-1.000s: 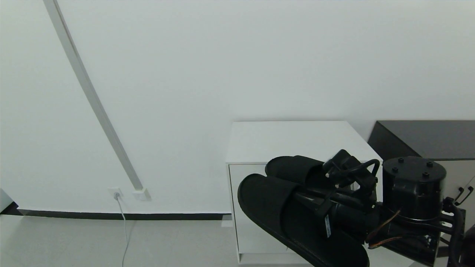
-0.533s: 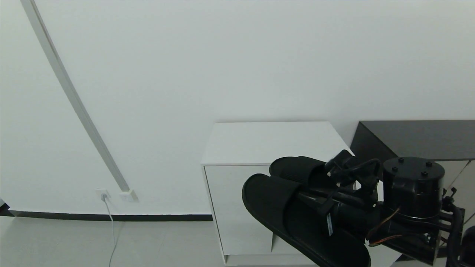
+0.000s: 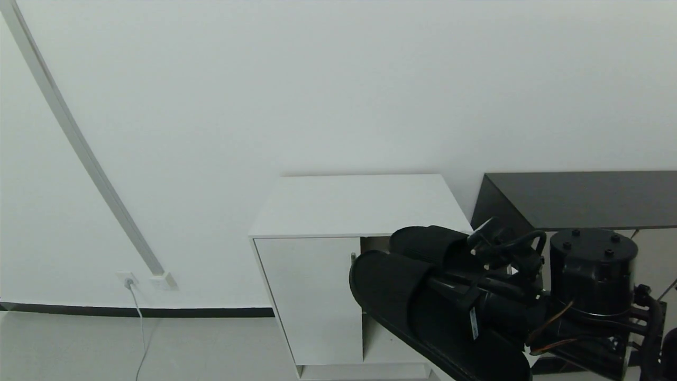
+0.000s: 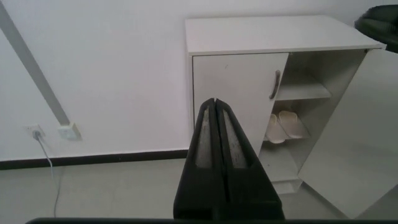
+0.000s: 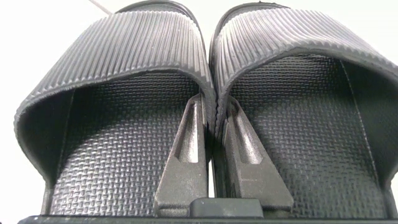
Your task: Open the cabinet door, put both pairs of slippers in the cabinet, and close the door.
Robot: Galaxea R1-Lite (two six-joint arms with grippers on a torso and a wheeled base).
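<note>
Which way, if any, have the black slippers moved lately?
Yes: carried along as the whole view shifted, the black slippers have moved right against the white cabinet, toward its open half.

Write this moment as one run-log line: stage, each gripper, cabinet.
stage: one pair stowed, other held | right gripper: shut on black slippers | left gripper: shut, empty | cabinet: door open, pale slippers inside

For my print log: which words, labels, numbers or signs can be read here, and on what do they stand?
White label on the right arm, beside the black slippers: too small to read.
Cabinet, pale slippers, wall socket: no print to be seen.
</note>
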